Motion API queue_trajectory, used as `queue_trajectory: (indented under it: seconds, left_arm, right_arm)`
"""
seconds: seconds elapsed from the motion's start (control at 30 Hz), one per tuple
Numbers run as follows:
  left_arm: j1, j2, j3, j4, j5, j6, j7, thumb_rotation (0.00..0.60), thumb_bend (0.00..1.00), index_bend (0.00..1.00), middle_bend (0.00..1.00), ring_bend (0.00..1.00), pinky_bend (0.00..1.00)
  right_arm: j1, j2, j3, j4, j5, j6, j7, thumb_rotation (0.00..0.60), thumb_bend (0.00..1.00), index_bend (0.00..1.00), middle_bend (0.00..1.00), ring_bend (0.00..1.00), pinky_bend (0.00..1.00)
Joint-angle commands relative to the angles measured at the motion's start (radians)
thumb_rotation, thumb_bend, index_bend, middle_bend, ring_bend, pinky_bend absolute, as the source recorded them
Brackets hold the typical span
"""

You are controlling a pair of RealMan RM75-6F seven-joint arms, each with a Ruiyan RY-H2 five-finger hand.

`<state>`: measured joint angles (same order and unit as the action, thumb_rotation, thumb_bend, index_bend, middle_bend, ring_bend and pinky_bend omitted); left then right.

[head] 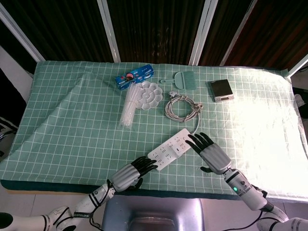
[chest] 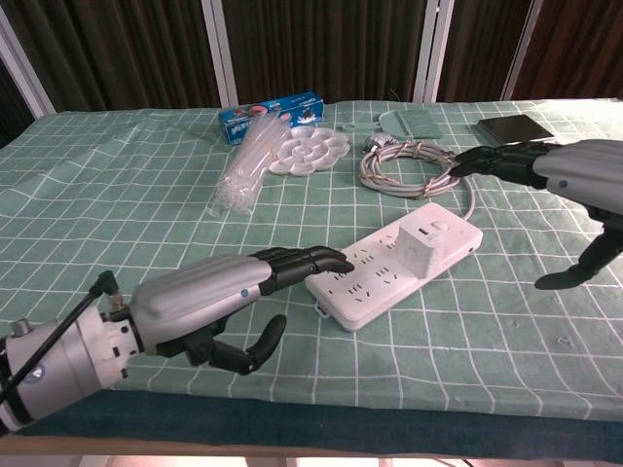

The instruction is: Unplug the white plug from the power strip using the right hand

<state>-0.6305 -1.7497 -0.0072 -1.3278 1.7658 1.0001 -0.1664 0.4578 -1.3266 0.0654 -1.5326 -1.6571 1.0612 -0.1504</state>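
Observation:
A white power strip (head: 172,148) (chest: 389,270) lies diagonally on the green checked cloth, with a boxy white plug (chest: 429,241) (head: 180,150) standing in its far half. My left hand (head: 129,173) (chest: 219,297) is open, its fingertips (chest: 331,260) at the strip's near end. My right hand (head: 211,153) (chest: 560,185) is open with fingers spread, hovering just right of the strip, apart from the plug. The strip's grey cable coil (head: 181,107) (chest: 414,165) lies behind it.
Behind the strip are a white paint palette (head: 147,95), a bag of clear straws (head: 128,109), a blue box (head: 134,77), a green comb (head: 186,79) and a small scale (head: 221,90). The table's front edge (chest: 321,413) runs below both hands.

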Motion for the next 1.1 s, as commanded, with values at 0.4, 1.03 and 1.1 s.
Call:
queue_trajectory:
  seconds: [0.4, 1.03, 1.1]
  left_arm:
    - [-0.071, -0.159, -0.02, 0.142, -0.081, -0.058, 0.108, 0.596, 0.77, 0.0, 0.0, 0.0, 0.03]
    - [-0.1, -0.208, 0.014, 0.192, -0.116, -0.064, 0.161, 0.599, 0.77, 0.0, 0.0, 0.0, 0.03]
    - [-0.1, -0.207, 0.018, 0.19, -0.119, -0.064, 0.164, 0.598, 0.77, 0.0, 0.0, 0.0, 0.03]
  right_arm:
    - [0.067, -0.058, -0.004, 0.065, 0.063, -0.072, -0.003, 0.6, 0.15, 0.0, 0.0, 0.0, 0.0]
    - [0.137, -0.214, -0.009, 0.219, 0.054, -0.063, -0.051, 0.6, 0.2, 0.14, 0.08, 0.0, 0.04]
    - [0.14, -0.237, -0.01, 0.243, 0.049, -0.05, -0.053, 0.6, 0.23, 0.21, 0.14, 0.03, 0.11]
